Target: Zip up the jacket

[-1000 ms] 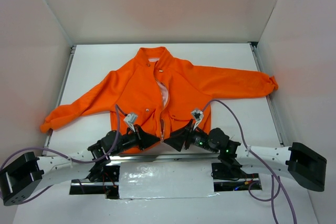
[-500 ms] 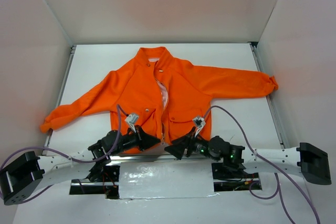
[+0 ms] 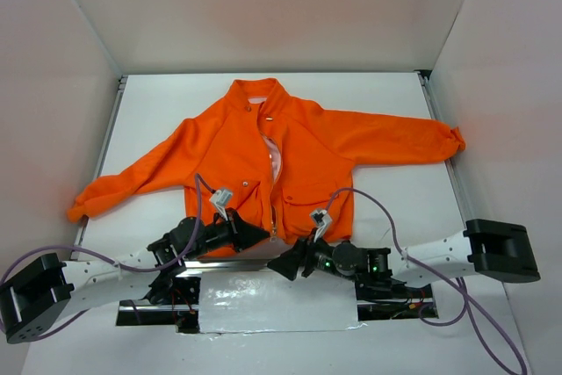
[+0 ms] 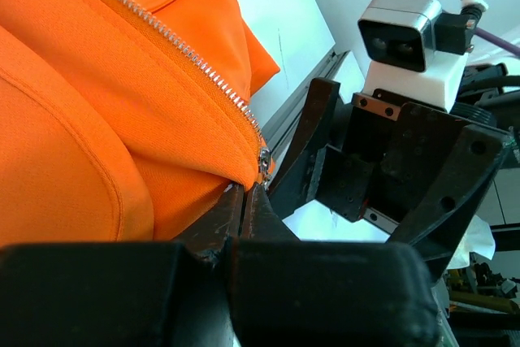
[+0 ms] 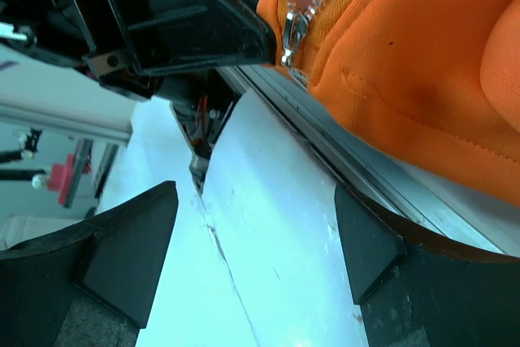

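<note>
The orange jacket [image 3: 263,147] lies flat and face up on the white table [image 3: 386,103]. Its collar points away from the arms, both sleeves are spread out to the sides, and its hem lies along the near edge. The zipper [image 3: 274,191] runs down the middle of the front. Its slider [image 4: 262,160] sits right at the bottom by the hem. In the right wrist view the two rows of teeth part above the slider [image 5: 291,34], with pale lining showing between them (so the front is open above that point).

The left end effector [image 3: 257,234] is at the hem just beside the zipper's lower end. In its own wrist view the end effector [image 4: 244,201] has its fingers [image 4: 213,221] pressed together, with the edge of the orange fabric pinched at their tips just under the slider.

The right end effector [image 3: 283,268] is near the left one but apart from the jacket. It hangs over the metal rail [image 3: 237,263] and the pale sheet [image 3: 272,300] at the table's near edge. In its wrist view the right end effector [image 5: 252,249] is spread wide, with only the white surface showing between its fingers [image 5: 374,249] and nothing in them.
</note>
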